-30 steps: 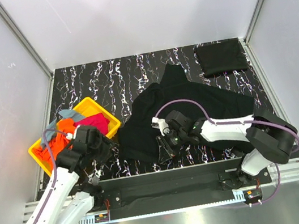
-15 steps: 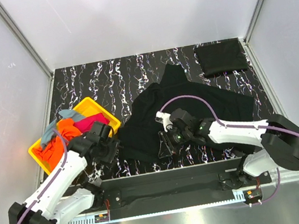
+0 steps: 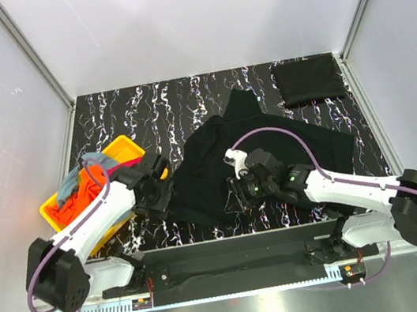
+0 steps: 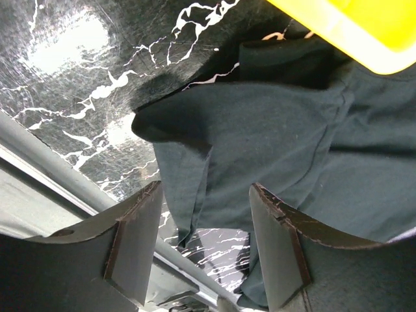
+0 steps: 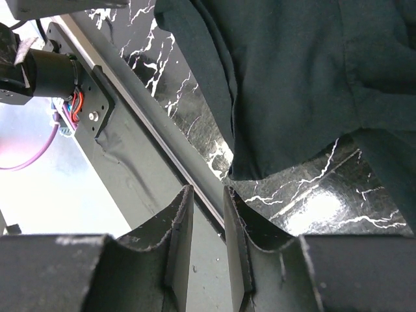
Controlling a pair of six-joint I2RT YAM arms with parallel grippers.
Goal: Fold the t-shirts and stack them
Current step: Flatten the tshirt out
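1. The loose black t-shirt (image 3: 272, 153) lies rumpled in the middle of the table (image 3: 145, 110), with a folded black t-shirt (image 3: 308, 79) at the far right corner. Grabbing uneven corners would skew the fold.
2. The left gripper (image 4: 207, 244), spread and empty, hovers over a folded-over shirt corner (image 4: 182, 149). It could pinch both layers.
3. The right gripper (image 5: 207, 240), narrowly parted and empty, sits off the hem (image 5: 286, 153). Closing there would miss.

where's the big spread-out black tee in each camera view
Top external: black tee spread across the middle of the table.
Left wrist: black tee fills the centre and right.
Right wrist: black tee covers the upper part.
Shared landmark: the white-veined black table, visible in all three.
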